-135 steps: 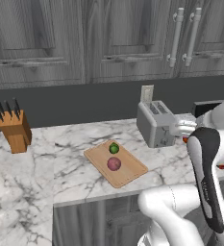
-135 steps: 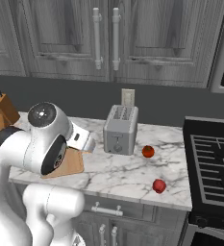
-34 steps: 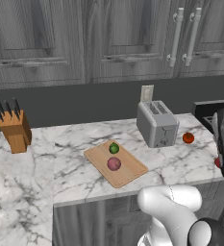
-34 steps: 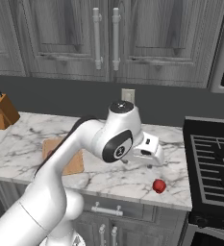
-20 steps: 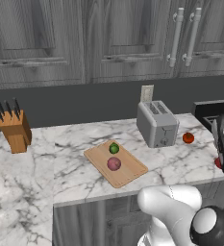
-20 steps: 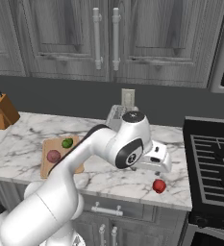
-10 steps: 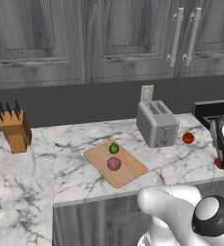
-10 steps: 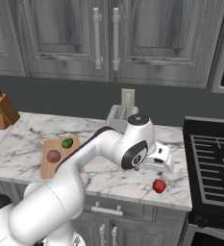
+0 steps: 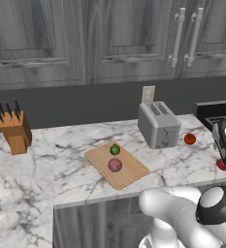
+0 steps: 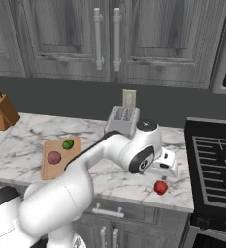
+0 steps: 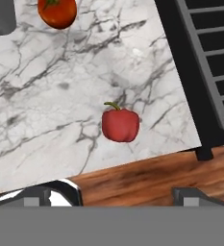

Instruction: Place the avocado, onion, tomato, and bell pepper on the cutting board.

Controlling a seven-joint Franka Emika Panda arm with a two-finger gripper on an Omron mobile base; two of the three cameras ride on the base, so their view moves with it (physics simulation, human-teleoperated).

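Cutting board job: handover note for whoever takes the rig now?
Gripper: open, holding nothing, hanging above the bell pepper near the counter's front edge by the stove.
Done: avocado and onion lie on the cutting board.
Left: bell pepper, then the tomato, which sits on the counter beside the toaster.
Next, probably: lower onto the pepper, close, carry it to the board.

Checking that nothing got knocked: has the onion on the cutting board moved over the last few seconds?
No. The onion lies at the same spot on the cutting board, beside the avocado, as before.
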